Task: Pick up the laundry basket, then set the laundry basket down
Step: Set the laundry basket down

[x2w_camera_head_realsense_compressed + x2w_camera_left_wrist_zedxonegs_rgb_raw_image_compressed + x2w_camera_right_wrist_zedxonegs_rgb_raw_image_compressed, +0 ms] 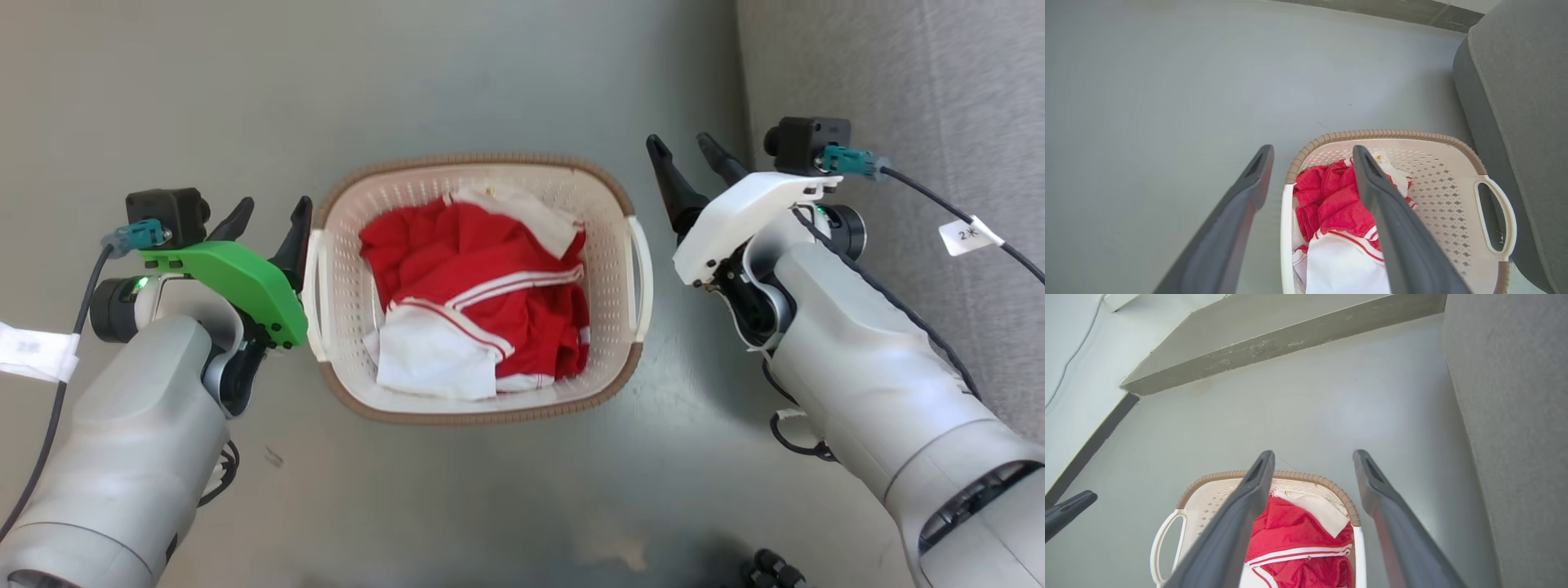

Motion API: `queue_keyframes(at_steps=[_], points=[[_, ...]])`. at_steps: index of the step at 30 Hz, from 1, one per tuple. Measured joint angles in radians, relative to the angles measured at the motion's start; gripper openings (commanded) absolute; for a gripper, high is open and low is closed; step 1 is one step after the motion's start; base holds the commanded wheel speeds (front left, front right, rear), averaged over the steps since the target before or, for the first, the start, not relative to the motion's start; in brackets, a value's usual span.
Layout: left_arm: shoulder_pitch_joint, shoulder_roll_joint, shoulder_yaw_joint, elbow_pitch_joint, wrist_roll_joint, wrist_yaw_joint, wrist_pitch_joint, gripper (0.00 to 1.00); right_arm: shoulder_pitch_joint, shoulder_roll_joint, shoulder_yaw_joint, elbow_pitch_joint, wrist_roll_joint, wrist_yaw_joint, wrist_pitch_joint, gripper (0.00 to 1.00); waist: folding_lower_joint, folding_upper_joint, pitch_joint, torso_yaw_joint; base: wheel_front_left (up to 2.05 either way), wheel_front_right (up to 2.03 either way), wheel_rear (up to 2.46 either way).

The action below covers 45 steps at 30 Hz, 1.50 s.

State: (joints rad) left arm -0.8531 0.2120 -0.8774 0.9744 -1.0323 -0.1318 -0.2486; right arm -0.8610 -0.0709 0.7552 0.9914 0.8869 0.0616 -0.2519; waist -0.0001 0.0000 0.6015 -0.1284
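Observation:
The laundry basket (602, 237), cream-white and perforated with a brown woven-look rim, rests on the grey floor at the centre of the head view, holding red and white clothes (482, 302). My left gripper (269, 219) stands open just beside the basket's left handle (312, 286), one finger close to the rim. In the left wrist view the laundry basket (1437, 175) lies under the right finger of the left gripper (1312, 153). Off the right handle (641, 269), my right gripper (686, 155) is open and apart from it. The right wrist view has the laundry basket (1208, 498) below the right gripper (1312, 457).
A grey upholstered sofa (898, 82) runs along the right side, close to the basket's right handle. A wall base and dark skirting (1274, 339) lie beyond the basket. Open grey floor (163, 82) spreads to the left and ahead. Cables trail from both wrist cameras.

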Motion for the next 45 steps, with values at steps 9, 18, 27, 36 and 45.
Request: queue_keyframes(at_steps=[9,18,27,36,45], points=[[0.040,0.040,0.077,-0.098,0.017,0.000,0.000,1.00,0.079,-0.040,-0.101,-0.112,-0.095,-0.007,0.000,1.00,0.0000,0.0000,-0.129,0.005,0.00,0.00,0.00],[0.122,0.048,0.176,-0.191,0.079,0.000,0.000,1.00,0.180,-0.070,-0.184,-0.224,-0.188,-0.022,0.000,1.00,0.0000,0.0000,-0.244,0.020,0.00,0.00,0.00],[0.242,0.043,0.295,-0.314,0.193,0.000,0.000,1.00,0.320,-0.083,-0.257,-0.349,-0.293,-0.050,0.000,1.00,0.0000,0.0000,-0.373,0.047,0.00,0.00,0.00],[0.400,0.028,0.444,-0.453,0.266,0.034,0.000,1.00,0.457,-0.109,-0.397,-0.532,-0.373,-0.099,0.000,1.00,-0.0001,0.0000,-0.497,0.078,0.00,0.00,0.00],[0.534,0.019,0.547,-0.575,0.365,0.062,-0.003,1.00,0.579,-0.108,-0.433,-0.647,-0.466,-0.107,0.000,1.00,0.0000,0.0000,-0.566,0.102,0.00,0.00,0.00]])
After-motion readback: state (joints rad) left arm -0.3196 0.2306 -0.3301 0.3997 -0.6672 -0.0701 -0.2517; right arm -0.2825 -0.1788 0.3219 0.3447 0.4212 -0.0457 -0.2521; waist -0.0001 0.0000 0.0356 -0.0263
